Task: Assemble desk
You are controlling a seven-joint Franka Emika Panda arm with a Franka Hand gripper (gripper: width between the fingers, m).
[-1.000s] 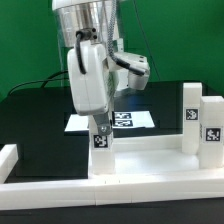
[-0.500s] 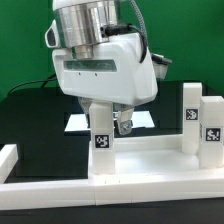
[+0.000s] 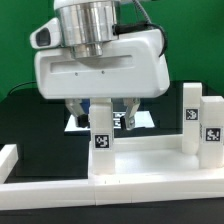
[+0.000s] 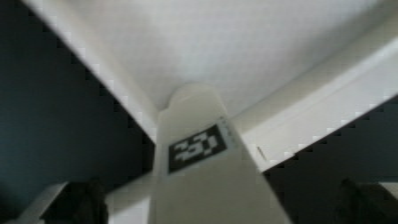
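End effector (image 3: 101,112) rotated square-on, spread around upright square white leg (image 3: 101,135)

A matte black flat counter (image 3: 40,125) spreads under everything, darkest toward the exterior view's left; a plain green backdrop wall (image 3: 190,40) rises at the far side; a long low white plastic border bar (image 3: 120,187) runs along the near edge, and a short white block end of the bar (image 3: 8,155) stands at the near left corner; the marker board (image 3: 145,120), a thin flat white sheet printed with black tags, lies far back on the counter, mostly hidden; thin black cables (image 3: 25,85) trail over the far left.
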